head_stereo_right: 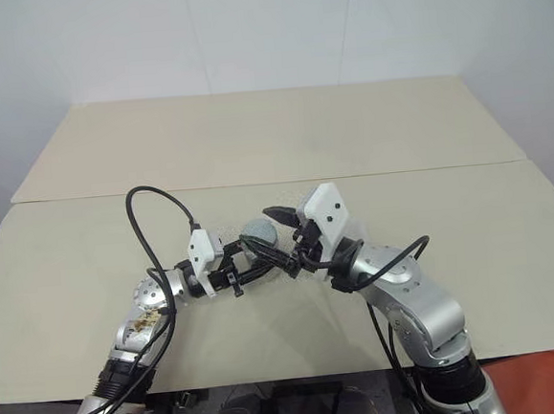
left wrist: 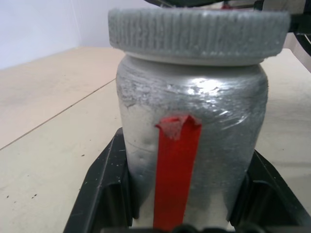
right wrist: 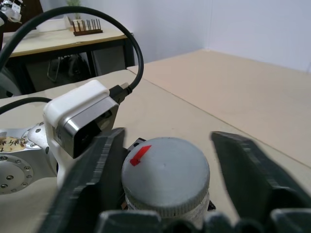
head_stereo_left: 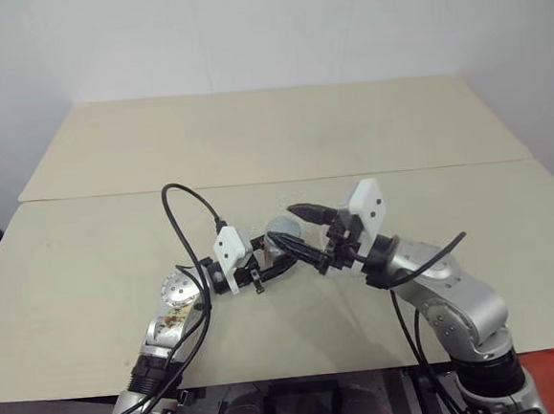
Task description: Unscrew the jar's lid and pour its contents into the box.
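Nearest to you, your left pincer (head_stereo_right: 248,267) is clenched around the jar (left wrist: 192,145), its two black fingers (left wrist: 104,194) pressed against the jar's sides low down. The jar stands upright in that grip, held above the desk (head_stereo_left: 272,140) in front of the robot's body rather than resting on it. A strip of red tape (left wrist: 176,165) runs up the jar's cloudy, wrapped wall.

The lid (right wrist: 165,172) sits on top of the jar, a grey ribbed cap with a small red mark (right wrist: 139,154) near its edge. In the left wrist view it appears slightly raised, with a white band of the jar's neck showing beneath its rim.

Your right pincer (right wrist: 165,160) comes in from the opposite side and straddles the lid with its fingers (right wrist: 99,170) spread. One finger lies just beside the lid's edge; the other stands clearly apart from it, so the lid is released, not gripped.

In the head views both arms meet over the near half of the desk, the left one's white wrist camera (head_stereo_left: 227,247) and black cable (head_stereo_left: 184,224) just beside the jar. Farther off, a seam (head_stereo_left: 275,180) crosses the pale desk surface, and beyond it the far half reaches the white wall (head_stereo_left: 263,26).
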### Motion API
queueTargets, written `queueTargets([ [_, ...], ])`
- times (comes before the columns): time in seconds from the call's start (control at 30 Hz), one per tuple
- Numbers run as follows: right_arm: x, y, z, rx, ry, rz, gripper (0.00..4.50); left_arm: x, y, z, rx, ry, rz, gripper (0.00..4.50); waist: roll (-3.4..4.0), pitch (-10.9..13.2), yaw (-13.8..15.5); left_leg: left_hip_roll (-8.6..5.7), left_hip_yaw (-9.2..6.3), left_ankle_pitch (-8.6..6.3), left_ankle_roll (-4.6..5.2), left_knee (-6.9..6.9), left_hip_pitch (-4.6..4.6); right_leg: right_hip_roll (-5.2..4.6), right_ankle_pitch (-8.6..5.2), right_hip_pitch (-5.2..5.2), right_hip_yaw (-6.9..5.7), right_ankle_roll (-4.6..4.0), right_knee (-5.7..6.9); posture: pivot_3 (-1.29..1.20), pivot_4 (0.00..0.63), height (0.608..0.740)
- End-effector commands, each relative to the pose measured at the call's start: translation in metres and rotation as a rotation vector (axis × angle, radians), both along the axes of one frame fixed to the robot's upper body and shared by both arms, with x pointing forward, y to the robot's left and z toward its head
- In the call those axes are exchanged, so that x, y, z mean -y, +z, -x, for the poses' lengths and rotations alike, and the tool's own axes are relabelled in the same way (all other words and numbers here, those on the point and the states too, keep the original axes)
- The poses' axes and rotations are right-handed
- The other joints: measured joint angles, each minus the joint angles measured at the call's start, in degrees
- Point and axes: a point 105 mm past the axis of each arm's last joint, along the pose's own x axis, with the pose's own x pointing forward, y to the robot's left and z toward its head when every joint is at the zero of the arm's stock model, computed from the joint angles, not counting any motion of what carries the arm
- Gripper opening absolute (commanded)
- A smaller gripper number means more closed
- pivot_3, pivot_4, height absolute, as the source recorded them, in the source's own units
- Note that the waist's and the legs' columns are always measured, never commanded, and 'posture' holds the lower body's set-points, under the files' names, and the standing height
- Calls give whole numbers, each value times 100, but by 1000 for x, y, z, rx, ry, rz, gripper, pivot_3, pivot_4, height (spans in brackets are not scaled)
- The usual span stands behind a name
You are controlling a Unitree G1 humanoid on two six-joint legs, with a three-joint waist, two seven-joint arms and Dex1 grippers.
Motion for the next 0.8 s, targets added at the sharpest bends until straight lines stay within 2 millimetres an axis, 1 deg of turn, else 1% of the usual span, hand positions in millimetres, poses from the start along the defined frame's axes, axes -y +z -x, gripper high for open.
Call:
queueTargets([
  [0.03, 3, 18, 8, 113, 7, 13, 4332, 1, 10, 1, 49, -6, 12, 1958, 0, 0, -1, 0, 0, 0, 0, 0, 0, 0, 0, 0, 0, 0, 0, 0, 150, 740],
  [0.13, 2, 10, 11, 110, 22, 55, 4332, 2, 10, 2, 49, -7, 12, 1958, 0, 0, -4, 0, 0, 0, 0, 0, 1, 0, 0, -1, 0, 0, -1, 0, 150, 740],
  [0.27, -3, 3, 7, 98, 21, 75, 4332, 2, 11, 2, 49, -10, 11, 1958, 0, 0, -7, 0, 1, 0, 0, 0, 1, 0, 0, 0, 0, 0, -2, 0, 150, 740],
  [0.6, -5, -3, 2, 76, 17, 73, 4332, 0, 10, 3, 48, -9, 6, 1958, 0, 0, -4, 0, 0, 0, 0, 0, 0, 0, 0, 0, 0, 0, -1, 0, 150, 740],
  [0.8, -6, -4, 1, 65, 14, 64, 4332, 1, 11, 2, 49, -8, 7, 1958, 0, 0, -7, 1, 1, 0, 0, 0, 1, 0, 0, 0, 0, 0, -1, 0, 150, 740],
])
